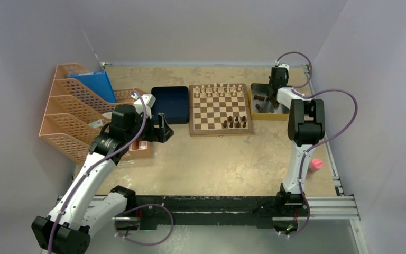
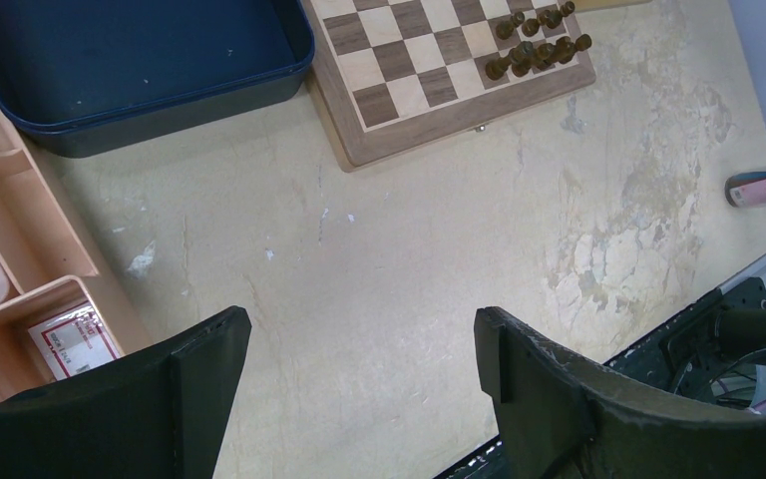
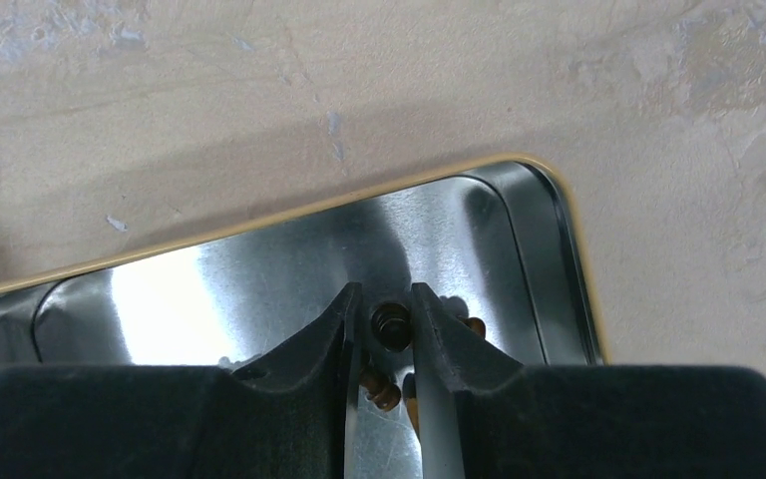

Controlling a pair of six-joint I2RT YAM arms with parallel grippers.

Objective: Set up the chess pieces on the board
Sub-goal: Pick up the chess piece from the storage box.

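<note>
My right pincer [image 3: 386, 295] is part open around a dark chess piece [image 3: 392, 326] over the silver tray [image 3: 259, 269], far right; my left pincer [image 2: 359, 344] hangs released above the worktop [image 2: 409, 239].

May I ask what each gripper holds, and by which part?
The right gripper holds nothing yet, its fingers either side of a dark chess piece; the left gripper holds nothing.

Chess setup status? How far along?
Done: light pieces line the far rows of the board; a few dark pieces stand at its near right corner. In hand: nothing yet; right gripper part open around a dark piece in the silver tray. To do: more dark chessmen lie in that tray; left gripper hangs open.
</note>
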